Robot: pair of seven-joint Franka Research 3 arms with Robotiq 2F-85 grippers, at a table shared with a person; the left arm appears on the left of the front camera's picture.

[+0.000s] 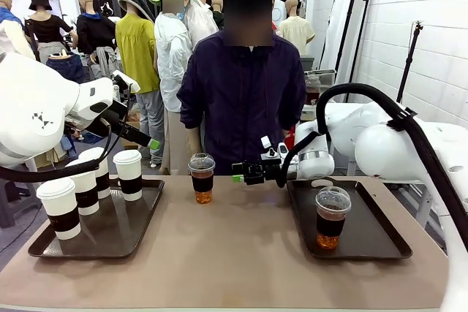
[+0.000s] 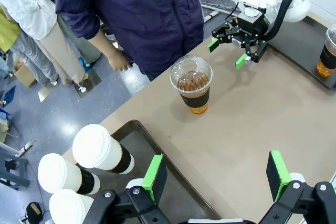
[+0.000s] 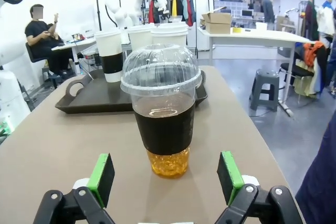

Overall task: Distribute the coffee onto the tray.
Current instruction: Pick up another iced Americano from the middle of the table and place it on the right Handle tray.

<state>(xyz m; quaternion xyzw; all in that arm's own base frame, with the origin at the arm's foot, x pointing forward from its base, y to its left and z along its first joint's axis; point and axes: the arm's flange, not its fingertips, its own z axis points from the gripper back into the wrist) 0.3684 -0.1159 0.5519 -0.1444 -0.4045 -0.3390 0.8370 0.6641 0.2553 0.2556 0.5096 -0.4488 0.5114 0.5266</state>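
- The left gripper (image 2: 215, 178) hangs above the table (image 1: 234, 261), over the inner edge of the left tray (image 1: 117, 230). Its jaws are wide open and hold nothing.
- The right gripper (image 1: 245, 173) is low over the table, and its fingers point sideways at the first clear cup (image 1: 202, 177). Its jaws are also open. In the right wrist view the cup stands just ahead of the gap between the green pads (image 3: 100, 179), and they do not touch it.
- The first clear cup stands upright on the bare table between the two trays, near the far edge, in front of the person (image 1: 245, 85). It has a dome lid, a dark sleeve and an amber drink.
- The second clear cup (image 1: 330, 218) stands upright on the right tray (image 1: 373, 233).
- Four paper cups (image 1: 84, 186) with white lids and dark sleeves stand upright, close together, on the left tray.
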